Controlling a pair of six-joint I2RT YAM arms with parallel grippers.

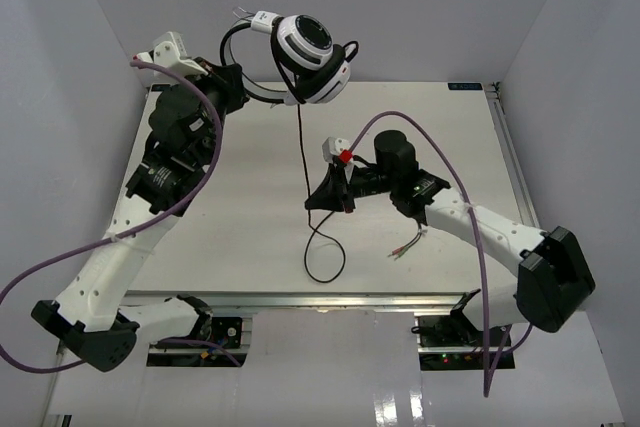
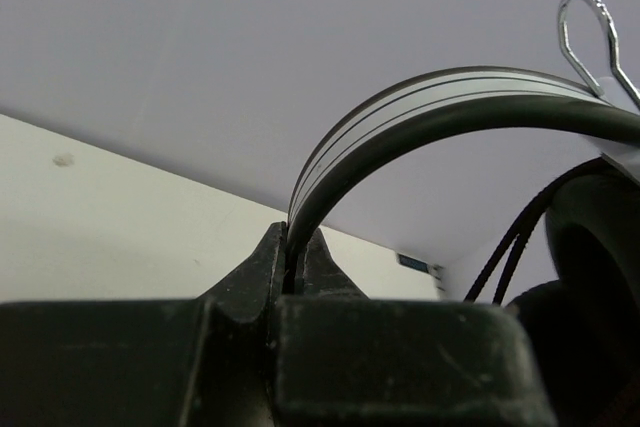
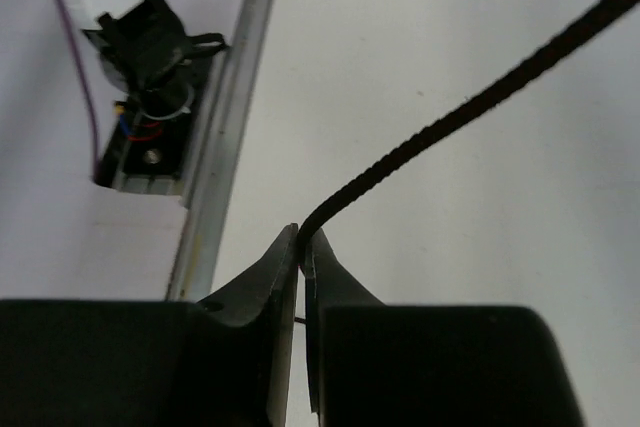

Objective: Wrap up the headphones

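Hanging above the far edge of the bench (image 1: 230, 232), the headphones (image 1: 305, 42) are held by the left gripper (image 2: 296, 247), clamped tight on the headband (image 2: 400, 112); the right gripper (image 3: 302, 242) is pinched closed on the cord (image 3: 450, 117) over mid-bench

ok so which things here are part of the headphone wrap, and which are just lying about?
In the job:
headphones, held up by the headband in the left tool
cord, pinched in the right tool
plugs, on the table

Not the job:
table itself
purple arm cables
small label at the far edge
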